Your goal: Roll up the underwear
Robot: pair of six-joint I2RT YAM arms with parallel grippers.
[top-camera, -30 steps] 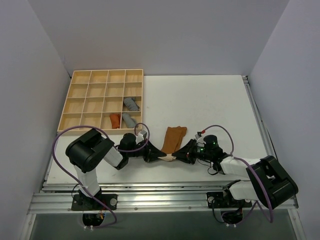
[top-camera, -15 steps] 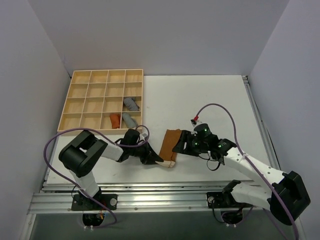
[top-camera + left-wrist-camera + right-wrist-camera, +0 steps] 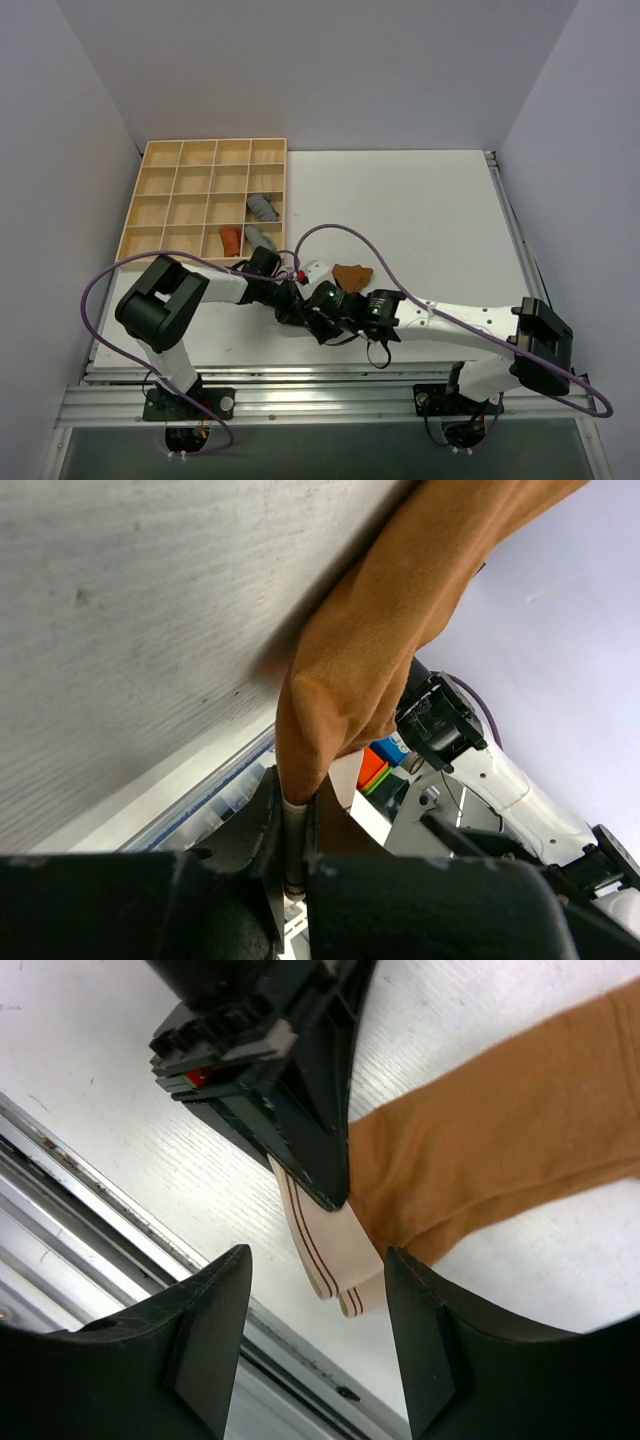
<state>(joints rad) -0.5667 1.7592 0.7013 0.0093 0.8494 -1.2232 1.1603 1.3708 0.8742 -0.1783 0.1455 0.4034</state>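
Note:
The underwear (image 3: 500, 1130) is caramel-brown cloth lying on the white table, with its pale striped band (image 3: 335, 1250) at the near end. My left gripper (image 3: 295, 805) is shut on that band, and the brown cloth (image 3: 400, 610) drapes away from its jaws. From above, the left gripper (image 3: 298, 308) sits left of the folded brown cloth (image 3: 352, 273). My right gripper (image 3: 320, 1305) is open and straddles the free end of the band just below the left gripper's tip (image 3: 310, 1150). It holds nothing. In the top view the right gripper (image 3: 328, 328) is close against the left one.
A wooden compartment tray (image 3: 165, 190) stands at the back left. It holds two grey rolled cloths (image 3: 262, 207) (image 3: 257, 238) and an orange rolled cloth (image 3: 231, 240). The table's metal front rail (image 3: 120, 1230) runs close under both grippers. Purple cables loop off both arms.
My right gripper let go of the cloth, opened and swung left across the table to the left gripper. The underwear stayed folded in a strip. The left gripper stayed shut on the band.

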